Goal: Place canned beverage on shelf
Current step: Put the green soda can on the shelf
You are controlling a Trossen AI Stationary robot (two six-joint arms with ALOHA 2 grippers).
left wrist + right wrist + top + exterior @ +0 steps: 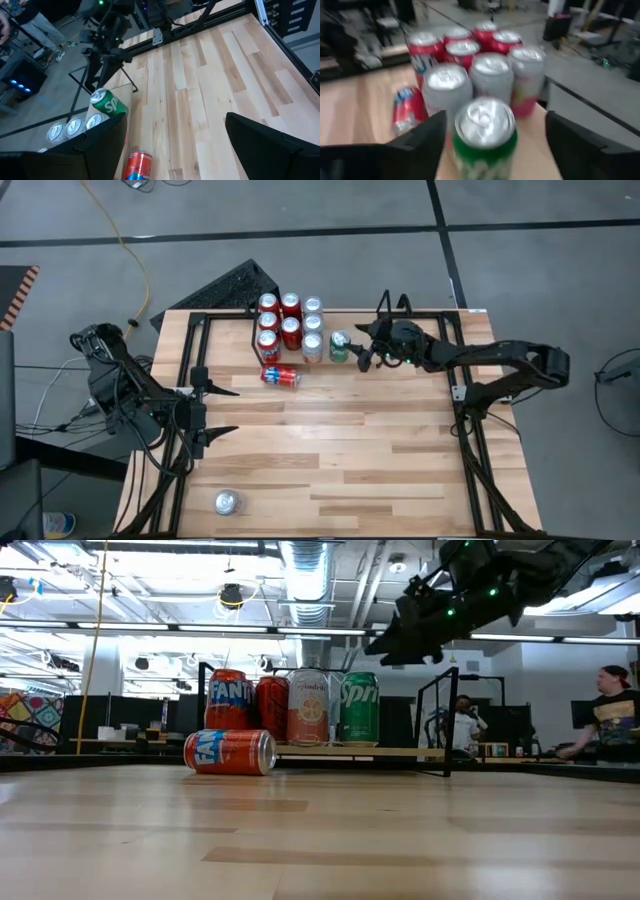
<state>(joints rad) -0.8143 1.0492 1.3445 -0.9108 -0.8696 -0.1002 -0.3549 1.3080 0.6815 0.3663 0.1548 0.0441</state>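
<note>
The shelf (253, 332), a low rack of black rods (441, 720), stands at the table's far middle and holds several upright cans (291, 326). A green canned beverage (340, 345) (359, 708) (484, 135) stands upright on its base at the right end of that group. My right gripper (362, 352) (385, 650) (495, 120) hovers open just right of and above the green can, touching nothing. My left gripper (225, 410) (174, 120) waits open at the table's left side.
A red can (280, 376) (230, 752) lies on its side on the table just in front of the shelf. A silver can (227, 502) stands near the front left corner. Black rails (470, 430) edge the table. People show beyond the table's far side (612, 720).
</note>
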